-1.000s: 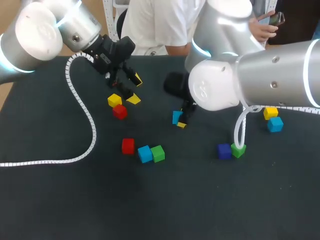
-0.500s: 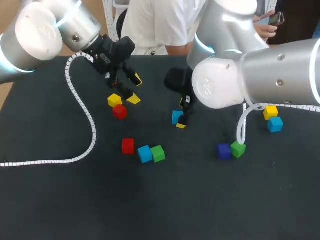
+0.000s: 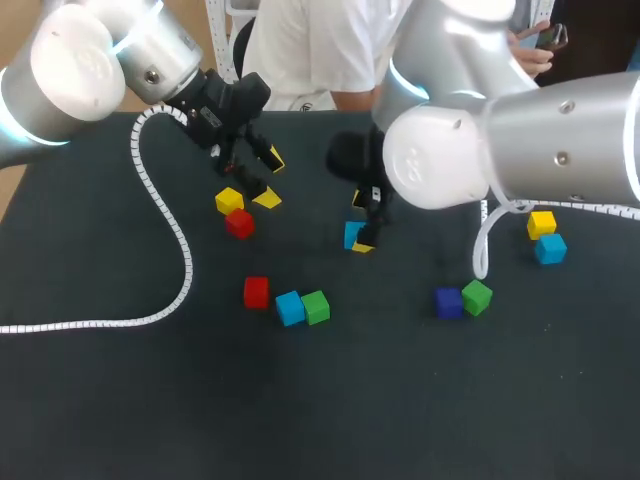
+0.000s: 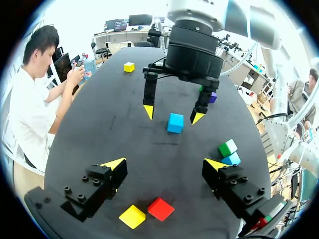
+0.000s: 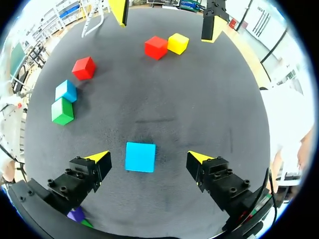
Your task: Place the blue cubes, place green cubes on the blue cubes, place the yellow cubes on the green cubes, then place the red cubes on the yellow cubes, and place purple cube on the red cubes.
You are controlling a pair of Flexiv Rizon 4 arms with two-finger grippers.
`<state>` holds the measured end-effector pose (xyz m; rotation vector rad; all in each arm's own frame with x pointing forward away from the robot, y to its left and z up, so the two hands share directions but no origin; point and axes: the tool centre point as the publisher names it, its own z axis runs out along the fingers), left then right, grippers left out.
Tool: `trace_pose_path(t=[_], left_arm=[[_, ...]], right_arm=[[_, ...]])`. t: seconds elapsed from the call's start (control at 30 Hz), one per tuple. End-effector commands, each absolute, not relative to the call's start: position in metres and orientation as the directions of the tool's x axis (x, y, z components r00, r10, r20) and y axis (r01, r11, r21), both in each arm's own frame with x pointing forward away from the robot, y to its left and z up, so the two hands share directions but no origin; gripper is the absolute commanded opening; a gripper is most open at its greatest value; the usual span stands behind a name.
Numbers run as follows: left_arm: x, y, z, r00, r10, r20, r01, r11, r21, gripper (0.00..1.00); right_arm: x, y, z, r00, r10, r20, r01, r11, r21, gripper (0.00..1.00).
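Tabletop (image 3: 400, 400) matte black, faintly grainy, right gripper (image 5: 148, 157) spread either side of a smooth square-edged blue cube (image 5: 140, 157) — no contact, left gripper (image 4: 164, 163) spread too, yellow cube (image 4: 132, 216) and red cube (image 4: 160, 209) near it

The left gripper (image 4: 164, 162), fingers spread, hangs over a yellow cube (image 4: 132, 216) touching a red cube (image 4: 160, 209).

The table (image 3: 400, 400) has a dark, almost black top. It looks a bit rough, maybe like cloth, but that is hard to tell. A long white cord (image 3: 187, 262) with a curly wrap lies on it at the left side. The cord comes down from the far part of the table, makes a big bend, then runs off the left edge.
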<state>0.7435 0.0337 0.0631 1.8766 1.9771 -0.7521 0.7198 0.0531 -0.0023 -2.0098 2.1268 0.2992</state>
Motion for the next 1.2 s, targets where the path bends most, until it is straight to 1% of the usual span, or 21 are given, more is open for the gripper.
trace_pose_path(t=[0.03,0.33,0.37,0.43,0.47,0.53,0.6,0.67,0.7,0.83,1.2], left_arm=[[0.747,0.034,0.063,-0.09,0.824,-0.559,0.987,-0.003,-0.162,1.0],[0.747,0.034,0.063,-0.09,0.824,-0.559,0.987,-0.003,-0.162,1.0],[0.747,0.034,0.063,-0.09,0.824,-0.559,0.987,-0.003,-0.162,1.0],[0.747,0.034,0.063,-0.09,0.824,-0.559,0.987,-0.003,-0.162,1.0],[0.747,0.034,0.063,-0.09,0.824,-0.559,0.987,-0.003,-0.162,1.0],[0.747,0.034,0.063,-0.09,0.824,-0.559,0.987,-0.003,-0.162,1.0],[0.747,0.034,0.063,-0.09,0.824,-0.559,0.987,-0.003,-0.162,1.0],[0.747,0.034,0.063,-0.09,0.824,-0.559,0.987,-0.003,-0.162,1.0],[0.747,0.034,0.063,-0.09,0.824,-0.559,0.987,-0.003,-0.162,1.0],[0.747,0.034,0.063,-0.09,0.824,-0.559,0.987,-0.003,-0.162,1.0],[0.747,0.034,0.063,-0.09,0.824,-0.559,0.987,-0.003,-0.162,1.0]], right_arm=[[0.729,0.056,-0.004,-0.049,-0.959,-0.278,-0.999,0.044,0.024,1.0],[0.727,0.057,-0.011,-0.044,-0.961,-0.273,-0.999,0.034,0.043,1.0],[0.727,0.057,-0.011,-0.045,-0.961,-0.272,-0.998,0.035,0.043,0.95],[0.727,0.057,-0.011,-0.046,-0.962,-0.271,-0.998,0.036,0.043,0.75],[0.727,0.057,-0.011,-0.046,-0.962,-0.27,-0.998,0.036,0.043,0.5],[0.727,0.057,-0.011,-0.044,-0.962,-0.269,-0.999,0.034,0.042,0.44],[0.727,0.057,-0.012,-0.041,-0.963,-0.267,-0.999,0.031,0.041,0.34],[0.726,0.056,-0.013,-0.039,-0.964,-0.265,-0.999,0.029,0.042,0.27],[0.726,0.056,-0.013,-0.039,-0.964,-0.264,-0.999,0.028,0.043,0.25],[0.723,0.055,-0.016,-0.037,-0.965,-0.261,-0.999,0.025,0.048,0.0],[0.711,0.05,0.0,-0.035,-0.963,-0.266,-0.999,0.03,0.024,0.0]])
